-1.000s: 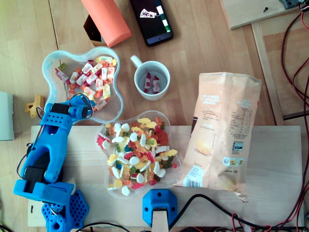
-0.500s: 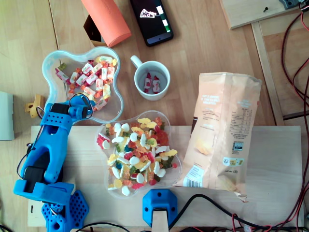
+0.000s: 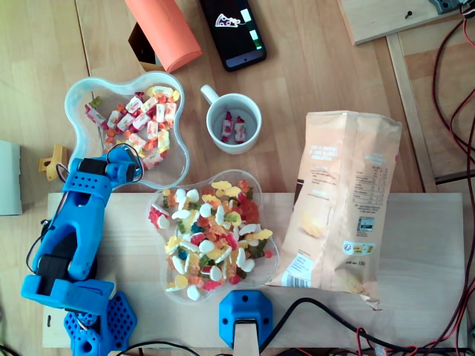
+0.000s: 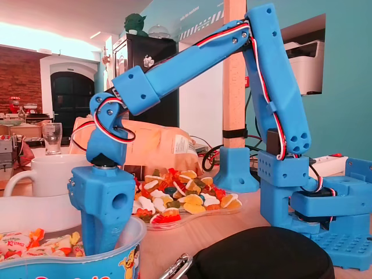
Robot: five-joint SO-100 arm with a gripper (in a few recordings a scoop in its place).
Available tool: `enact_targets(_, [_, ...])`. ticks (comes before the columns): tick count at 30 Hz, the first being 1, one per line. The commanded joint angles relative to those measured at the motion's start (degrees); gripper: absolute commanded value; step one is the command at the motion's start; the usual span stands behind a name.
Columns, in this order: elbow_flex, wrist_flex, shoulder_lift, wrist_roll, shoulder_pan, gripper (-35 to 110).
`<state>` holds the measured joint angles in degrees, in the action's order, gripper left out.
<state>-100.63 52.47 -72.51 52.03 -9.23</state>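
My blue arm point(image 3: 82, 215) reaches from the lower left over the near edge of a clover-shaped clear bowl point(image 3: 74, 100) full of wrapped candies point(image 3: 137, 119). In the fixed view the gripper point(image 4: 100, 243) points straight down into that bowl point(image 4: 70, 263), its tips below the rim among the candies point(image 4: 29, 241). The rim and the wrist hide the fingertips, so I cannot make out whether they hold anything. A white mug point(image 3: 208, 95) with two wrapped candies inside stands right of the bowl.
A clear dish of gummies point(image 3: 211, 230) lies on the wooden board point(image 3: 415, 259), with a chips bag point(image 3: 341, 193) to its right. A phone point(image 3: 234, 30) and an orange cylinder point(image 3: 163, 30) sit at the back. A second blue base point(image 3: 245, 311) stands at the front.
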Motion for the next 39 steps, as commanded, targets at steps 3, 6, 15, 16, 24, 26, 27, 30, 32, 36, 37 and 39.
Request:
enact_targets(3, [0.62, 0.79, -1.14, 0.79, -1.23, -3])
enact_targets(6, [1.32, 0.18, -2.29, 1.14, -1.23, -3])
enact_targets(15, [4.31, -2.29, -7.73, 0.53, -1.32, -3])
enact_targets(16, [4.31, -2.29, -8.61, 0.53, -1.32, -3])
enact_targets(24, [4.22, -2.2, -16.52, 0.44, -1.41, -3])
enact_targets(26, [4.22, -2.2, -18.9, 0.35, -1.41, -3])
enact_targets(27, [4.22, -2.2, -20.21, 0.35, -1.58, -3])
enact_targets(30, [4.04, -2.2, -23.91, 0.18, -3.43, -4])
enact_targets(32, [4.04, -2.2, -25.93, -1.58, -4.92, -4])
enact_targets(36, [4.13, -2.2, -30.06, -10.63, -9.05, -4])
enact_targets(37, [4.13, -2.2, -30.94, -13.54, -10.28, -4])
enact_targets(39, [4.22, -2.2, -32.52, -19.16, -12.83, -4])
